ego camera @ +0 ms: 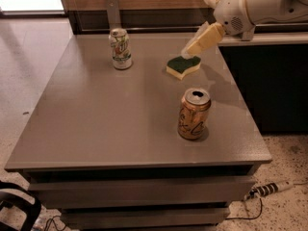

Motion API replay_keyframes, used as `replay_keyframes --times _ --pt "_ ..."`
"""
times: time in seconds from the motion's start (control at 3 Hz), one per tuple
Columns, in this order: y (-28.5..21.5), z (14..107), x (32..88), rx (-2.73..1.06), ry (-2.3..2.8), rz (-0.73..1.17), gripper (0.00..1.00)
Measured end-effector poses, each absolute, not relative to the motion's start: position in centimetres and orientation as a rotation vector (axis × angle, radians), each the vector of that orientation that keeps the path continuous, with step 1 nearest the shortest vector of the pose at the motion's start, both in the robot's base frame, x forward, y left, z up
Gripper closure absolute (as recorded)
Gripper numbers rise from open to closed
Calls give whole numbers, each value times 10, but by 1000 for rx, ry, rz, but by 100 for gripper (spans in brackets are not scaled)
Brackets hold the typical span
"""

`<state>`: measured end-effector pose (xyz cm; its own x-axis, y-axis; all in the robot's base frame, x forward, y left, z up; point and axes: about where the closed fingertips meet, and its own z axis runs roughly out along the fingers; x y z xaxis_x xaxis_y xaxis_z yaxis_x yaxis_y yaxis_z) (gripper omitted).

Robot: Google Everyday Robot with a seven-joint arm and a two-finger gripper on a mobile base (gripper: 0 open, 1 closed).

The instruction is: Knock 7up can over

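7up can is seen upright on the far-left part of the bench, near the back edge. End effector is held over the far-right area of the bench, angled downward, just above a green-and-yellow sponge; it is not in contact with the sponge. The end effector is open. End effector and 7up can are well apart. An orange-gold can is noted upright toward the front right.
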<state>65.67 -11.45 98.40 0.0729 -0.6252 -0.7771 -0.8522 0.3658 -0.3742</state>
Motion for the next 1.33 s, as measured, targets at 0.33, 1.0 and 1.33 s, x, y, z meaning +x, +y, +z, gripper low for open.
replay_keyframes --times 0.33,1.0,1.33 --pt "-97 975 664 -1271 1609 345 0" --pt "-68 975 678 -1216 1537 414 0" --pt "-58 965 691 -1206 1520 460 0"
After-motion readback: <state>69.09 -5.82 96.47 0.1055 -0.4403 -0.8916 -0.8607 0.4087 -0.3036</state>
